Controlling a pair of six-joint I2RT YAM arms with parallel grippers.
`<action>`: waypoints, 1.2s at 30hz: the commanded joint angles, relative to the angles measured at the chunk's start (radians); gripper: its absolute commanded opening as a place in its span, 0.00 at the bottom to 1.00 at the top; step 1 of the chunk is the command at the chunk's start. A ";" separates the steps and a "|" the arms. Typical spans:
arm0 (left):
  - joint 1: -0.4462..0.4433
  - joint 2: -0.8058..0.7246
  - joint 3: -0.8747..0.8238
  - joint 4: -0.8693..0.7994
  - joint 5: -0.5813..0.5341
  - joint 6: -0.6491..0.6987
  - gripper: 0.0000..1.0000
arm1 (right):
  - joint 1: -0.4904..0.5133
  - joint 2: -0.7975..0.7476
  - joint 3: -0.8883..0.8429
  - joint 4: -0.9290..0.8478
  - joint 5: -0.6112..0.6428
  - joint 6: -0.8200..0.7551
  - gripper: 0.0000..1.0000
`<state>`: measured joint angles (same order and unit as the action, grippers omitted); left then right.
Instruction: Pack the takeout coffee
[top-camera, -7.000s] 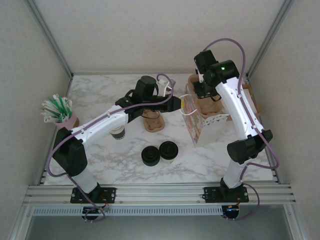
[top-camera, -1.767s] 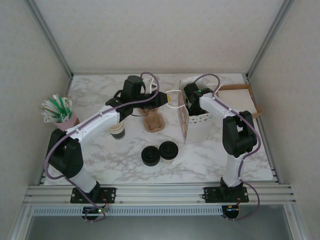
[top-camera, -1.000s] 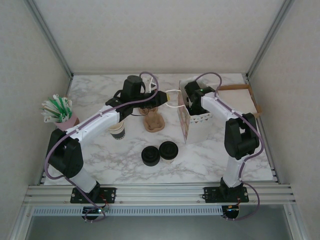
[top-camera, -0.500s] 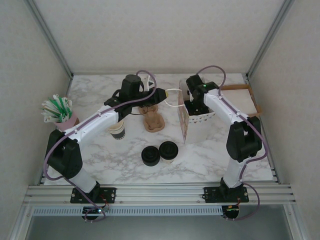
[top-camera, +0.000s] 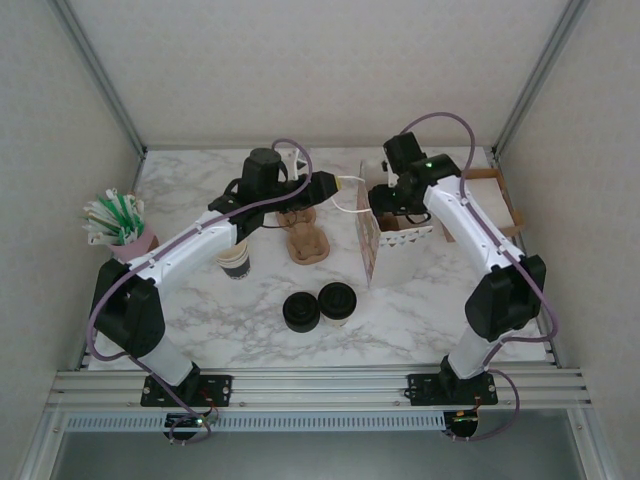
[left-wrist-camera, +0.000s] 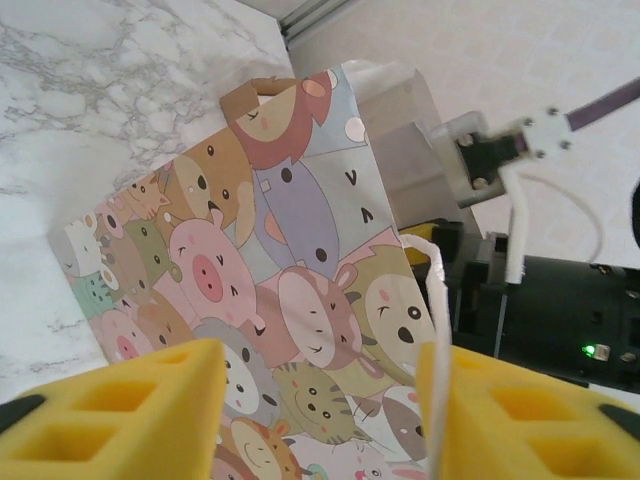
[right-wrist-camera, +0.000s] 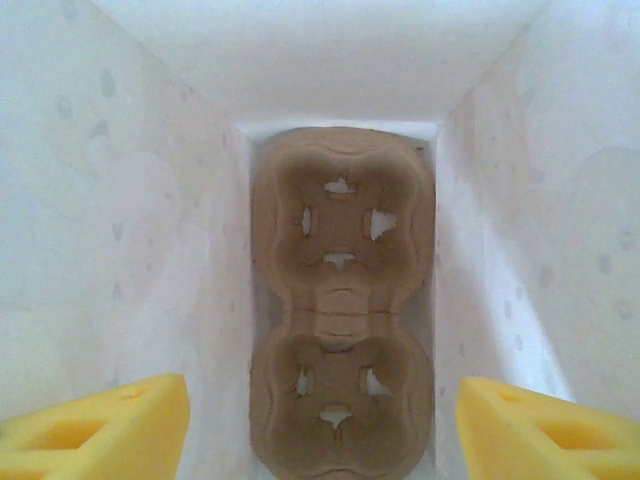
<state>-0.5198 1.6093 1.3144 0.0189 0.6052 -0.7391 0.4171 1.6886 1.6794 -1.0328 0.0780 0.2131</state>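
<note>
Okay, quick look. The L gripper (left-wrist-camera: 320, 420) is up by the top edge of the cartoon-animal paper bag (top-camera: 400, 260). Its yellow pads (left-wrist-camera: 130, 395) are spread apart. The bag's white cord handle (left-wrist-camera: 436, 300) hangs in the gap close to the right-hand pad, and nothing is pinching it.

The R gripper (right-wrist-camera: 325, 440) sits over the bag's open mouth, looking straight down inside. Fingers are wide apart w/ nothing between them. A brown pulp cup carrier (right-wrist-camera: 340, 300) w/ two wells lies flat on the bag's floor, both wells bare.

The bag stands upright, mid-right on the marble table (top-camera: 200, 190). The takeout coffee (top-camera: 337, 300) is out on the table toward the front middle, just left of the bag's near corner and well apart from both grippers. It touches, or all but touches, a low black pile of lids (top-camera: 300, 312) on its left. From overhead the two look much alike, so I'm only fairly sure which is which.

Behind them a second brown carrier (top-camera: 307, 243) sits on the table under the L arm. A stack of lidless cups (top-camera: 235, 262) is further left, and a pink pot of sticks (top-camera: 125, 235) stands at the far left edge.
</note>
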 joint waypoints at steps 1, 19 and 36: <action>0.000 -0.045 0.043 0.017 0.003 0.006 0.62 | 0.005 -0.049 0.049 -0.032 0.006 -0.013 0.74; -0.011 -0.163 0.090 -0.078 -0.043 0.060 1.00 | 0.005 -0.252 0.113 -0.045 -0.013 -0.017 0.99; -0.101 -0.441 -0.116 -0.096 -0.208 0.017 0.99 | 0.005 -0.643 -0.086 -0.055 -0.041 0.052 0.99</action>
<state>-0.6044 1.2095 1.2278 -0.0658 0.4507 -0.7120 0.4171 1.0977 1.6215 -1.0660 0.0479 0.2306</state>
